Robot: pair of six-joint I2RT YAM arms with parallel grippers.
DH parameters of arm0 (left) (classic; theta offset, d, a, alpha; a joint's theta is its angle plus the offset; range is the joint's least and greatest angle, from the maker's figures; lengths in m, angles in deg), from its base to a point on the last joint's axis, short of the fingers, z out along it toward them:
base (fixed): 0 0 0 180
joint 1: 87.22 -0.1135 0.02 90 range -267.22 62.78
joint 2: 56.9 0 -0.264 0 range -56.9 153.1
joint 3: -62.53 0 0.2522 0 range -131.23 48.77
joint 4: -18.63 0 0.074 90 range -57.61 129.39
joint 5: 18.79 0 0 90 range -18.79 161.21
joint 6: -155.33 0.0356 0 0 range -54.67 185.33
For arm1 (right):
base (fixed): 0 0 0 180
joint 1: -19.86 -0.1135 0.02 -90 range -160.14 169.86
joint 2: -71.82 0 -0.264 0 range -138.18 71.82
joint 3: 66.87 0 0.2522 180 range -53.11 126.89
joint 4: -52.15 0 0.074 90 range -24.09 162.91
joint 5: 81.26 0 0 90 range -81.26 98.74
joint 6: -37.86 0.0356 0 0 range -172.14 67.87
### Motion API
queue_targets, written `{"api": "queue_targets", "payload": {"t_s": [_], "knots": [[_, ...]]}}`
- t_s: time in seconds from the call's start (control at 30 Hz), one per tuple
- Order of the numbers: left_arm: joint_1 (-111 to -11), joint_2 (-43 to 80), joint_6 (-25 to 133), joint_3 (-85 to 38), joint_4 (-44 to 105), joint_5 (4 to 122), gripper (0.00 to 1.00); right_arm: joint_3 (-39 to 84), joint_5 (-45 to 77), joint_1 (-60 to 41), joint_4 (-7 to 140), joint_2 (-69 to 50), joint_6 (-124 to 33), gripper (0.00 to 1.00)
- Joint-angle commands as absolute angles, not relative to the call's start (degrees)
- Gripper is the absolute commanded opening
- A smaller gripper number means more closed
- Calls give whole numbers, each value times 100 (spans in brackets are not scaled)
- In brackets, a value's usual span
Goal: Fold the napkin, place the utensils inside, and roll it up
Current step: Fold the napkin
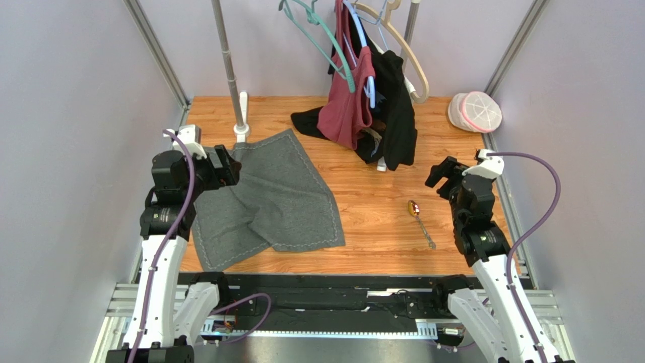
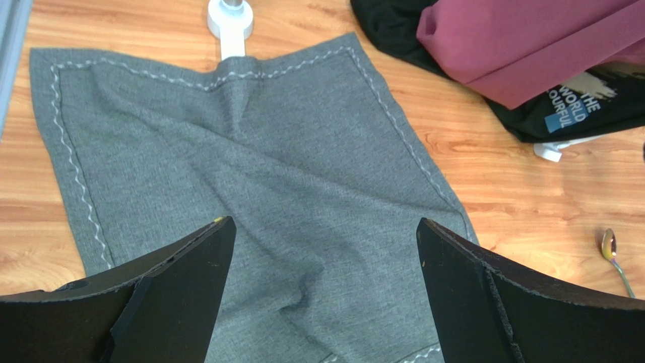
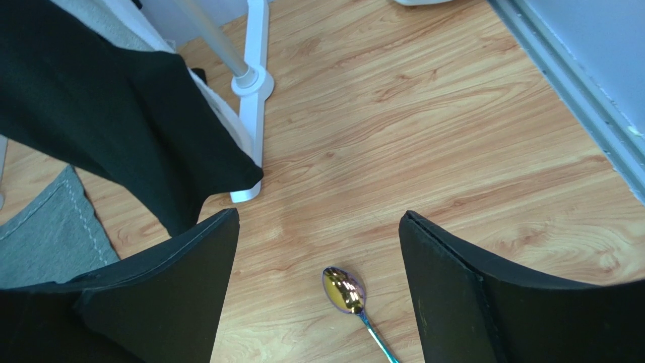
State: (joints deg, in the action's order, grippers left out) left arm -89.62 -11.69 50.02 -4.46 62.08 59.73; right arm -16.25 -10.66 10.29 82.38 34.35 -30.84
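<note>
The dark grey napkin lies spread and rumpled on the left of the wooden table, with its near left part creased. It fills much of the left wrist view. My left gripper hovers open and empty above the napkin's left part. The gold-bowled spoon lies on bare wood right of the napkin, bowl away from me. My right gripper is open and empty above the table, with the spoon lying between its fingers in the right wrist view.
A garment rack with a maroon top and a black garment stands at the back centre, its white foot on the table. A second pole stands at the napkin's far edge. A pink-white cap lies back right.
</note>
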Motion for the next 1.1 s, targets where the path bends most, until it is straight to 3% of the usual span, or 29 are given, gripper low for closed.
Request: {"api": "queue_targets", "payload": {"t_s": [0.0,0.23,0.37,0.53,0.83,1.07], "knots": [[-8995,-1015,4995,-703,6332,5979,99,-1418,-577,1010,8120,3447,-3131,81],[-9003,-1085,5118,-634,6228,5646,99,-1453,145,528,8033,3570,-3157,82],[-8995,-1050,5100,-484,6174,5285,98,-1383,-372,-1263,7691,3254,-3271,83],[-9003,-997,5153,-458,6192,5091,97,-1041,-1217,-3170,7119,1573,-3315,85],[-8995,-909,5083,-335,6174,4643,94,760,-331,-3534,6442,-1244,-3376,85],[-8995,-953,5057,-326,6218,4748,94,2676,-339,-3464,6943,-3424,-3544,86]]}}
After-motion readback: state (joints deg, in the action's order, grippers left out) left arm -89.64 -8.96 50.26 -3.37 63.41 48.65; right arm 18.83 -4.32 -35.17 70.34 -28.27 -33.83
